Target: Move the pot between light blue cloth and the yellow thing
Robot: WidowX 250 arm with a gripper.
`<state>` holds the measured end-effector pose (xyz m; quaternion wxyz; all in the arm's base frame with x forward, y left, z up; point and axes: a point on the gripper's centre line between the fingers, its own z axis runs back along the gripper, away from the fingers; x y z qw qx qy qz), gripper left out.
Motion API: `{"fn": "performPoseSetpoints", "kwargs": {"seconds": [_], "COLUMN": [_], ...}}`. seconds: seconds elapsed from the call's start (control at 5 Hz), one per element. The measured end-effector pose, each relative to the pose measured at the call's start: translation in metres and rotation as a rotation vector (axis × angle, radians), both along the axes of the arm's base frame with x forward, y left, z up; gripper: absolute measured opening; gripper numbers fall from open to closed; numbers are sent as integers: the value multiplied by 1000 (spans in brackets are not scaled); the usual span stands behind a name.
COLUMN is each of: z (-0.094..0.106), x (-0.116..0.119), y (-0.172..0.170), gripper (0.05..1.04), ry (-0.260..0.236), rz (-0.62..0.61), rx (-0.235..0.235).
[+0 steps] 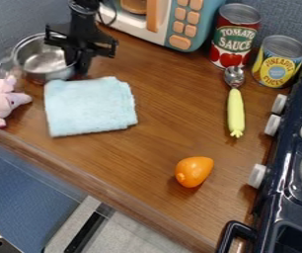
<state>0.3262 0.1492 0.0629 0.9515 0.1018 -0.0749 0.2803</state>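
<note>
Near, right of middle: one orange toy (194, 171). Farther, left: one blue cloth (90, 106), one pink toy (6, 102); right, one yellow-handled spoon (235, 109). Far left: one pot (43, 63), one gripper (79, 64) at its right side, nearly closed at its rim, cannot tell whether gripping. Far right: two cans (235, 37).

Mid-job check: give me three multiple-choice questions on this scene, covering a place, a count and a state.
1. Where is the round silver metal pot?
A. On the stove
B. At upper left, near the square light blue cloth
C. Between cloth and yellow-handled spoon

2. How many cylindrical metal cans stand there?
A. One
B. Three
C. Two

3. How does the cloth lie?
A. Flat
B. Balled up
C. Draped over the pot

1 B: it sits just beyond the cloth's upper edge.
2 C: one red-labelled, one yellow-labelled.
3 A: it spreads level on the wood.
</note>
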Motion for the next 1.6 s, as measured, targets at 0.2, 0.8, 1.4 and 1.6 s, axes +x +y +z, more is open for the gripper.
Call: {"fn": "performPoseSetpoints", "kwargs": {"seconds": [0.2, 0.8, 1.4, 1.6], "z": [6, 87, 81, 52], "x": [-5, 15, 30, 27], "y": [0, -45, -180, -209], "gripper": [78, 73, 73, 73], "ry": [-36, -157, -227, -176], "rz": [22, 0, -252, -332], "rx": [3, 135, 55, -3]}}
